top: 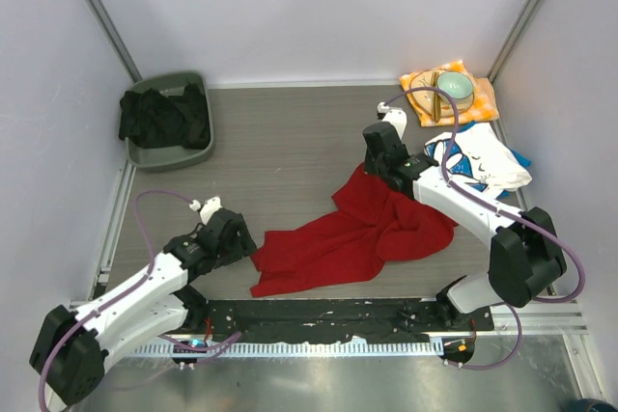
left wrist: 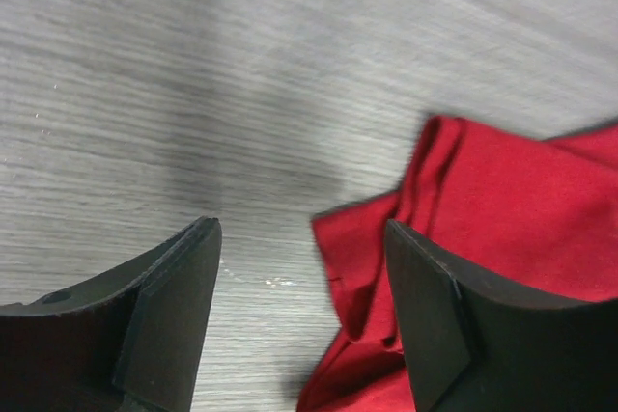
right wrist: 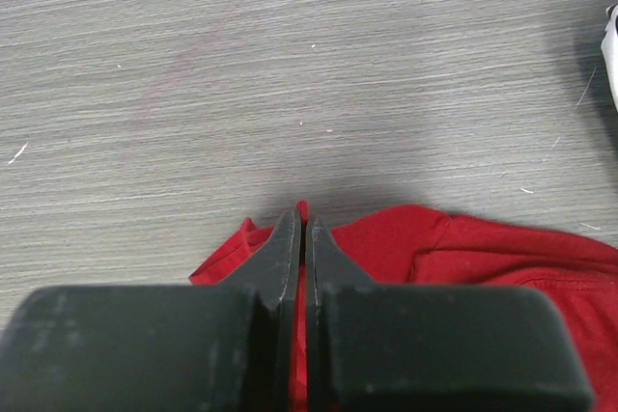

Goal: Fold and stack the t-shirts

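A plain red t-shirt (top: 348, 238) lies crumpled across the middle of the table. My right gripper (top: 370, 169) is at its far tip, and the right wrist view shows that gripper (right wrist: 304, 214) shut on a pinch of the red t-shirt (right wrist: 463, 248). My left gripper (top: 251, 245) sits at the shirt's near-left end. There its fingers (left wrist: 299, 229) are open, with a corner of the red t-shirt (left wrist: 502, 209) lying between them, close to the right finger. A white t-shirt (top: 478, 163) with blue print lies bunched at the right.
A grey bin (top: 193, 84) holding black cloth stands at the back left. An orange-yellow cloth (top: 483, 108) with a bowl (top: 454, 91) on it lies at the back right. White walls enclose the table, and a metal rail (top: 319, 320) runs along its near edge.
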Available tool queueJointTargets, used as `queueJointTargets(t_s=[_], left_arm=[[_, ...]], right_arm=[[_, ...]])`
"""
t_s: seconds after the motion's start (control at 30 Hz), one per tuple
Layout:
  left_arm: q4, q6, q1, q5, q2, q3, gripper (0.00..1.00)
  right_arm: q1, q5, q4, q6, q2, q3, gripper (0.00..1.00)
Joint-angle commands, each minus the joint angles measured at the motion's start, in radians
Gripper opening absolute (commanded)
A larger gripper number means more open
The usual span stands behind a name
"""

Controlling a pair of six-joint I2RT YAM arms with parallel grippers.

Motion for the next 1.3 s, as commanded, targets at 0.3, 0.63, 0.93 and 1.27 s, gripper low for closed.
queueJointTargets(t_s=[0.3, 0.63, 0.93, 1.27], left_arm=[[0.022, -0.040, -0.008, 0.036, 0.120, -0.007, 0.64], [0.091, -0.052, -0.080, 0.044, 0.304, 0.031, 0.61], [0.043, -0.110, -0.095, 0.007, 0.291, -0.016, 0.54], [-0.079, -0.150, -0.097, -0.010, 0.114, -0.029, 0.48]], right_arm=[[0.004, -0.012, 0.051, 0.009, -0.049, -0.038, 0.01], [0.004, -0.009, 0.061, 0.011, -0.074, -0.064, 0.01], [0.004, -0.011, 0.067, 0.008, -0.086, -0.090, 0.01], [0.004, -0.035, 0.079, 0.014, -0.078, -0.093, 0.01]])
